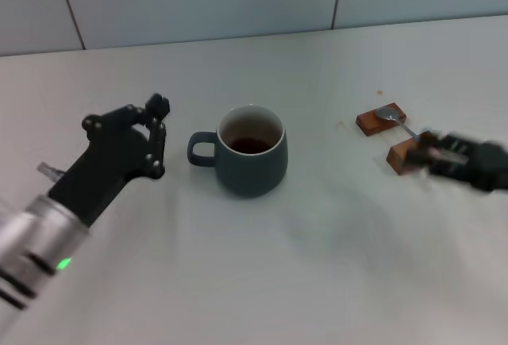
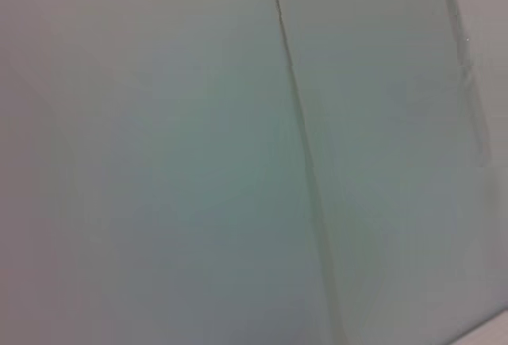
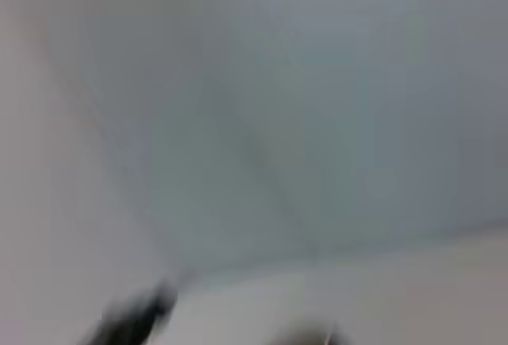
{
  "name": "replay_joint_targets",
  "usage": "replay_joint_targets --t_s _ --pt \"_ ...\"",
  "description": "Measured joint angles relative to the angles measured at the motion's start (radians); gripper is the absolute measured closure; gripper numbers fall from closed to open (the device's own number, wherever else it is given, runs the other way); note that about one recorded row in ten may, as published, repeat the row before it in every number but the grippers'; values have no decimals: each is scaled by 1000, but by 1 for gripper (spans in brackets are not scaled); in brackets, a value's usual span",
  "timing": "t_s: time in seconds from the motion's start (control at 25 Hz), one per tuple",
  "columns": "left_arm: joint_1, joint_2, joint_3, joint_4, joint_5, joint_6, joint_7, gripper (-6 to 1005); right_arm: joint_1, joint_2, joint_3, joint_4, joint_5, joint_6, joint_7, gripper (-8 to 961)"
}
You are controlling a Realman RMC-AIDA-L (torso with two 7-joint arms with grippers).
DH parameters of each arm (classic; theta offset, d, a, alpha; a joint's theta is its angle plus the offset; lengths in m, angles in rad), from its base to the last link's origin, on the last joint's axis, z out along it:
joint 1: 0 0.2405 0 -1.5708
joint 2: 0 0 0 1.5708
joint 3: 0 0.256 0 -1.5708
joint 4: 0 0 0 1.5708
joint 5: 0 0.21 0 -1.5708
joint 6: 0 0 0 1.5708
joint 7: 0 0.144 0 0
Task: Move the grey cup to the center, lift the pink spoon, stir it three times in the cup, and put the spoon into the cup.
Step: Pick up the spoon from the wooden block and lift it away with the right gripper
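Grey cup [image 1: 252, 153] is sitting roughly mid-surface, upright, dark liquid inside, handle pointing toward the left gripper [image 1: 155, 135]. So the centering step is looking done, judging by where the cup stands.

Left gripper is hovering just beside the cup handle, not touching it, fingers [image 1: 159, 107] shut w/ nothing between them. Moving now, just starting to open.

Right gripper [image 1: 444, 157] is sitting well apart from the cup, on the cup's far side from the left gripper, right at the nearer of two small brown wooden blocks [image 1: 381, 119]. Pink spoon [image 1: 409, 132] is lying across those blocks: metal bowl on the farther block, handle running toward the right gripper. Gripper is motion-blurred, so can't tell if it's wide, narrow or already pinching the handle.

Step in hand, as I read it: picking up the spoon. Next move is calling for a firm pinch on the slim handle, a straight lift off the blocks w/o dragging them, then carrying it over the cup mouth, bowl end down. Wrist views are showing only wall & white surface [image 1: 254, 281].
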Motion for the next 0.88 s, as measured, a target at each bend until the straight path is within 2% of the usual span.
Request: replay_joint_targets --t_s 0.04,0.08,0.12,0.2,0.32,0.4,0.48,0.6,0.88 --pt "-4 1 3 62 49 26 -123 1001 -10 2 26 6 30 0 19 125" --pt "-4 1 3 62 49 26 -123 980 -21 4 58 18 65 0 42 125" --pt "-27 0 29 227 191 84 -379 958 -33 3 92 45 99 0 74 125" --pt "-43 -3 74 338 271 123 -525 915 -59 -7 161 121 151 0 127 125" --pt "-46 -4 91 364 278 131 -553 822 -110 -17 279 263 196 7 210 125" --pt "-58 -7 201 479 283 144 -631 760 -145 -13 321 310 201 31 287 124" --pt "-64 -9 239 515 279 142 -655 685 -167 -1 324 324 199 60 366 124" --pt "-73 -9 251 535 271 143 -663 552 -187 15 305 333 191 97 460 125" --pt "-92 -7 260 558 269 145 -681 270 -191 22 287 384 170 205 525 125"
